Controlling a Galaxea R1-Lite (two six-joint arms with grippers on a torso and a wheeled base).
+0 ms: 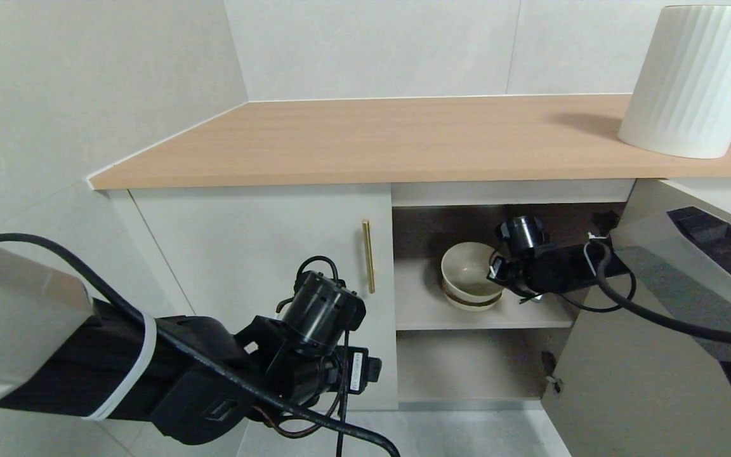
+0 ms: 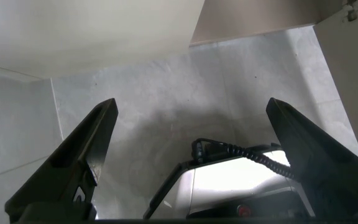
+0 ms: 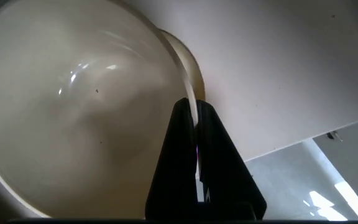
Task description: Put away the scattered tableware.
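A cream bowl (image 1: pixel 467 273) is tilted on top of another bowl (image 1: pixel 470 301) on the cabinet's upper shelf (image 1: pixel 422 311). My right gripper (image 1: pixel 495 271) reaches into the open cabinet and is shut on the tilted bowl's rim (image 3: pixel 188 93), which is pinched between its dark fingers (image 3: pixel 185 130). Low in front of the closed left cabinet door hangs my left gripper (image 2: pixel 191 155), open with nothing between its fingers (image 2: pixel 86 155) and the grey floor beneath it.
The wooden countertop (image 1: pixel 372 136) carries a white ribbed container (image 1: pixel 695 76) at the right. The right cabinet door (image 1: pixel 645 330) is swung open toward me. A brass handle (image 1: pixel 367 254) is on the closed left door. The lower shelf (image 1: pixel 467 368) holds nothing.
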